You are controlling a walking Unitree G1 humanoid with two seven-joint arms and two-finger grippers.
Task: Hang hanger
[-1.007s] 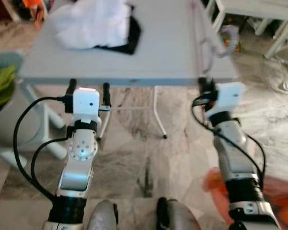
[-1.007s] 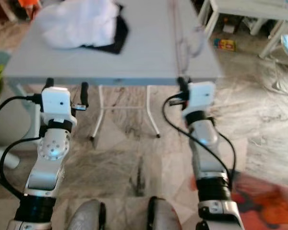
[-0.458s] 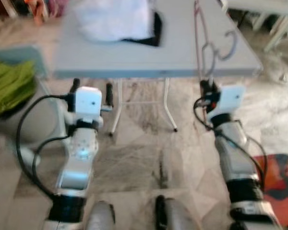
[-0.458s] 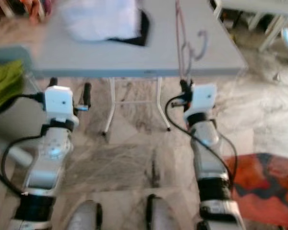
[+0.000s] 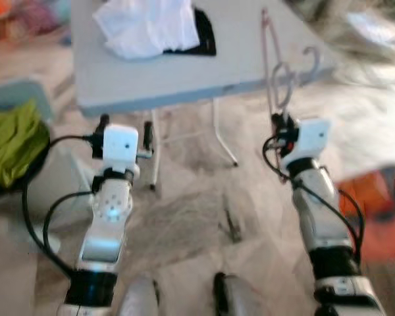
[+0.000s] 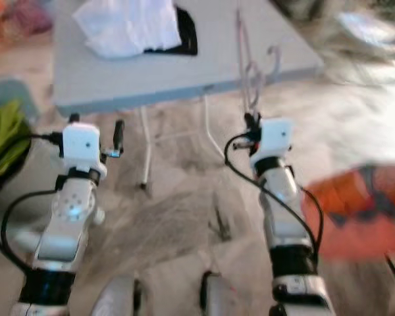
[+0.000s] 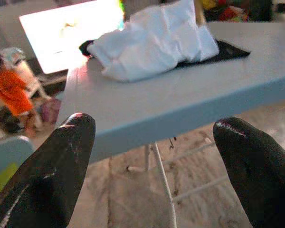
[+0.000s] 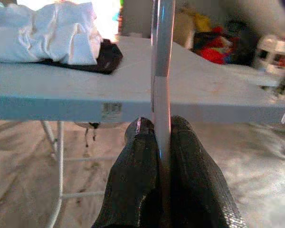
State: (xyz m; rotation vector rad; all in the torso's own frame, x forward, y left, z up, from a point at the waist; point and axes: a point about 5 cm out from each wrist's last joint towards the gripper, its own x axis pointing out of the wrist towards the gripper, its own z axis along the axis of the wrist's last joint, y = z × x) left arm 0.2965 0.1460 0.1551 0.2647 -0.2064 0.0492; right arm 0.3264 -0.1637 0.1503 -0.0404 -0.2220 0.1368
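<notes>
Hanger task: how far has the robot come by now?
Done: the right gripper is shut on the hanger, held in front of the table. In hand: carrying it. Left: hanging it; no rail is visible. The left gripper is open.

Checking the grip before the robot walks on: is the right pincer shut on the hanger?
Shut: right pincer has both fingers pressed against the hanger bar, no gap.

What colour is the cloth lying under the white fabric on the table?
Black, clearest in the right wrist view.
</notes>
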